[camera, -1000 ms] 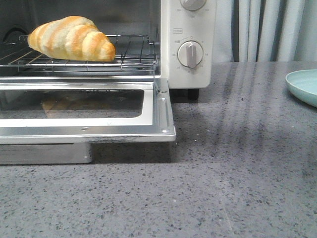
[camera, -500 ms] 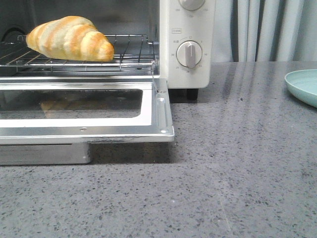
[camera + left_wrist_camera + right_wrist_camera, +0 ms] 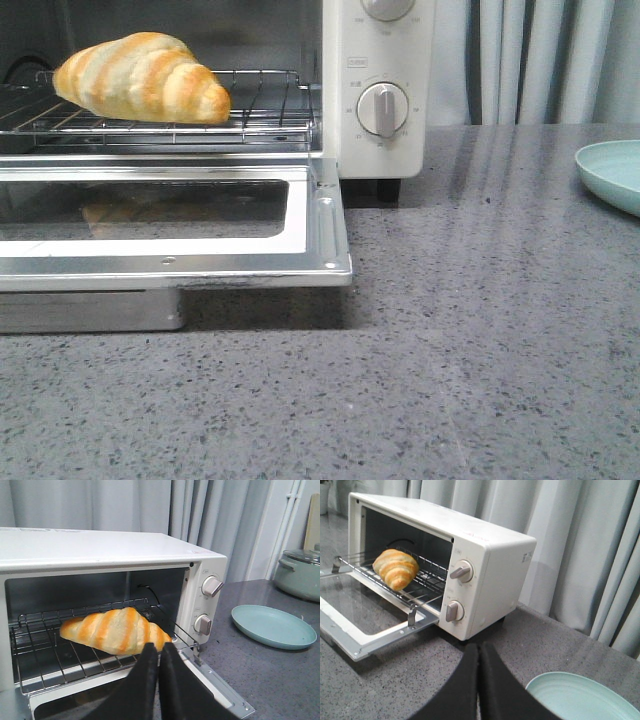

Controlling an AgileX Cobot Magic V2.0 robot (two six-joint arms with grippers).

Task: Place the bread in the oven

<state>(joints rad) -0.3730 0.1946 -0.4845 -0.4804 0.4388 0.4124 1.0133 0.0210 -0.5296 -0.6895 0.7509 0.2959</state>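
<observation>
I see the bread (image 3: 140, 77) lying on the oven (image 3: 107, 550) rack, door down; my left gripper (image 3: 159, 652) and right gripper (image 3: 479, 652) are both closed, holding nothing.

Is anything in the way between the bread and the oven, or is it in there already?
Nothing blocks it. The bread already lies on the wire rack inside the oven, with the door dropped open in front.

Even soft light, countertop glare, sharp focus
</observation>
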